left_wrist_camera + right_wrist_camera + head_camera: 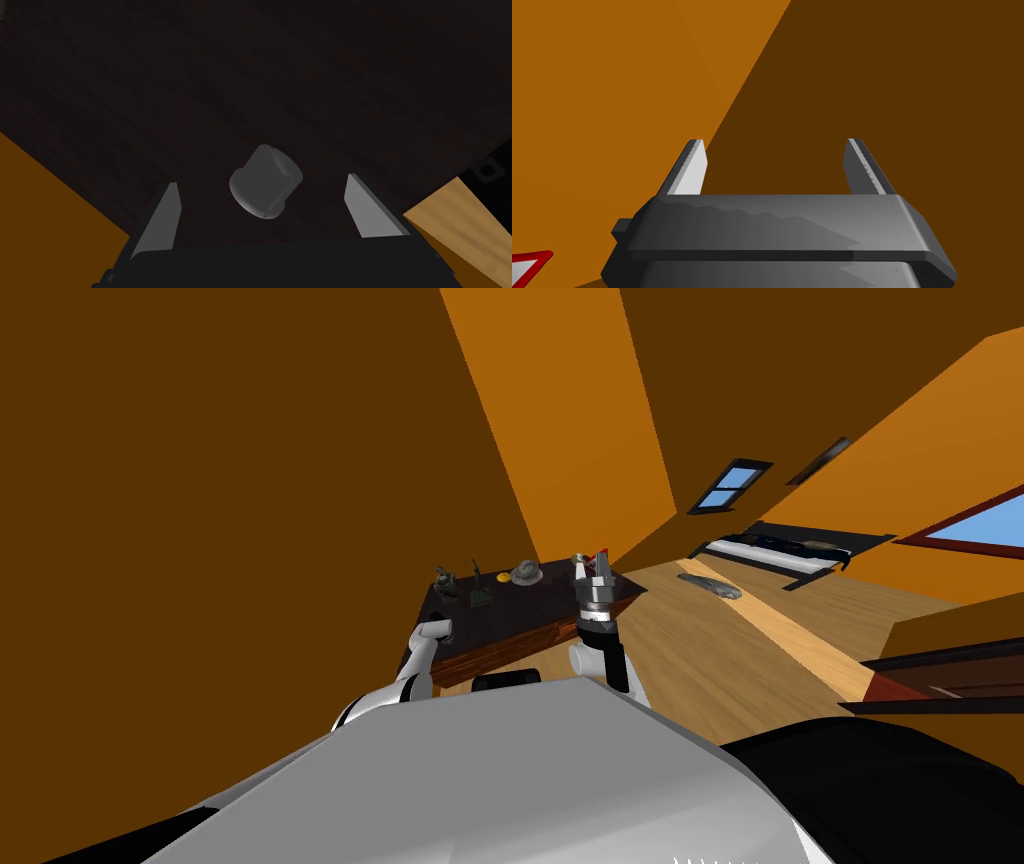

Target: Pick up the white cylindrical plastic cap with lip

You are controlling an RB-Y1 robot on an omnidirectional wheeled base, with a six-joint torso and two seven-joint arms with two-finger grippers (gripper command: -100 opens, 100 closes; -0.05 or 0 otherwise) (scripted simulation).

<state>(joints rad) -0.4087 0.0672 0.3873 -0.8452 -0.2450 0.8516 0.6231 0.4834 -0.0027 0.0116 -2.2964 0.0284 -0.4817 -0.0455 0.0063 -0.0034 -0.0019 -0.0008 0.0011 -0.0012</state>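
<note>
1. The left gripper (pixel 262 180) is hanging just above a dark table (pixel 240 70), its two grey blade fingers (pixel 164 220) spread wide and touching nothing.
2. The cap (pixel 266 182) is lying on the table between those fingers, apart from both. It is drawn plain grey and smooth. It is a short cylinder tipped onto its side, with a flared lip ringing the wider end, which is facing the gripper's body.
3. The table's top is showing as near-black wood with faint slanting grain. In the head view its front edge is glowing reddish brown, and the left arm (pixel 425 646) is reaching down at its near left end.
4. The right gripper (pixel 597 571) is standing raised over the table's right end and pointing upward. In the right wrist view its blades are standing well apart with nothing between them.
5. Farther along the table, a small dark figurine (pixel 445 581), a flat yellow disc (pixel 503 578) and a grey hat-shaped piece (pixel 526 574) are sitting in a row. A red and white item (pixel 603 556) is showing just beside the right gripper.
6. Beyond, a pale plank floor (pixel 700 638) is stretching away with a flat grey object (pixel 710 585) lying on it. A low, dark-framed bed (pixel 780 550) is standing by the far wall.
</note>
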